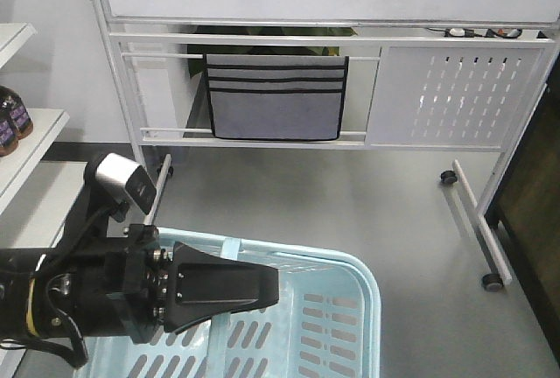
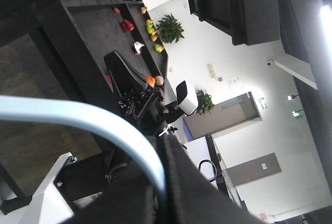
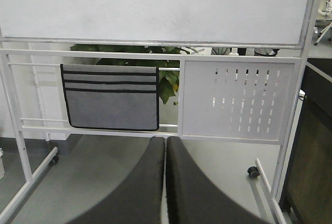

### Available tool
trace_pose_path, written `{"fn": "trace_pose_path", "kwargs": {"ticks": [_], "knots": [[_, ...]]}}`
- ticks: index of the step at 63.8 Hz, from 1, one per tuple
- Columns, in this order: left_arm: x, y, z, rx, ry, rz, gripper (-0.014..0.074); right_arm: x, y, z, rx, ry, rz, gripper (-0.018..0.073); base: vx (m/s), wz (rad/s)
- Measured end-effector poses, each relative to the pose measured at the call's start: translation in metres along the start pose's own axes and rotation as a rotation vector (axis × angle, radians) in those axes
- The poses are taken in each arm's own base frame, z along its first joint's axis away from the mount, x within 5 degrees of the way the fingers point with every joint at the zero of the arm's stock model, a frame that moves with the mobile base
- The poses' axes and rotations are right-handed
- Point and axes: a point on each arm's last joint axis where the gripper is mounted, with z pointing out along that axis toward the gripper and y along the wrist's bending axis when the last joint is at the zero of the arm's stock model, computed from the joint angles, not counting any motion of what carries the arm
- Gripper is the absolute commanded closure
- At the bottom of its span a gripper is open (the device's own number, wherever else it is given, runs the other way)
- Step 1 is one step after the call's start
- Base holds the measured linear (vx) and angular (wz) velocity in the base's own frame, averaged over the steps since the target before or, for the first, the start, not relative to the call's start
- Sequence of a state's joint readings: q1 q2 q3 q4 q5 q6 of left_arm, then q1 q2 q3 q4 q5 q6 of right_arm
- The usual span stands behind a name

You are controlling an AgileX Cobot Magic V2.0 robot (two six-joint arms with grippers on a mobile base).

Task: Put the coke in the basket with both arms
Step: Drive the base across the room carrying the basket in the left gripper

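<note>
Two closed: L pincer (image 2: 160, 172) round basket (image 1: 367, 295) handle (image 2: 78, 115) (R pincer (image 3: 165, 149), pads together).

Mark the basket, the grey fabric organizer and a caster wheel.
basket (image 1: 367, 317), front view, right rim.
grey fabric organizer (image 1: 276, 105), front view, pocket centre.
caster wheel (image 1: 494, 283), front view, wheel itself.

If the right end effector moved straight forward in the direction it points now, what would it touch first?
Probably the whiteboard stand's lower rail, between the grey fabric organizer and the perforated panel. In the wrist view the shut right end effector aims there, with only floor between. Depth is unclear.
</note>
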State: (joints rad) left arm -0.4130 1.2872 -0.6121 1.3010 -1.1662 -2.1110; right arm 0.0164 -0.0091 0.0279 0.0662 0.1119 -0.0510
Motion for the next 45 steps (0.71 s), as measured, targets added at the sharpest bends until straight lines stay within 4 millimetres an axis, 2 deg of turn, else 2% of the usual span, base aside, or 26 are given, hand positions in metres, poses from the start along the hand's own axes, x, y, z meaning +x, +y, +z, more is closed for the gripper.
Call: {"fn": "trace_pose_path", "kwargs": {"ticks": [24,45], "knots": [[0.0,0.0,0.0,0.0,0.0,0.0,0.0603,0.0,0.0,0.0,0.0,0.0,0.0,0.0564,0.22,0.11],[0.0,0.0,0.0,0.0,0.0,0.0,0.0603,0.0,0.0,0.0,0.0,0.0,0.0,0.0564,0.18,0.35]]}}
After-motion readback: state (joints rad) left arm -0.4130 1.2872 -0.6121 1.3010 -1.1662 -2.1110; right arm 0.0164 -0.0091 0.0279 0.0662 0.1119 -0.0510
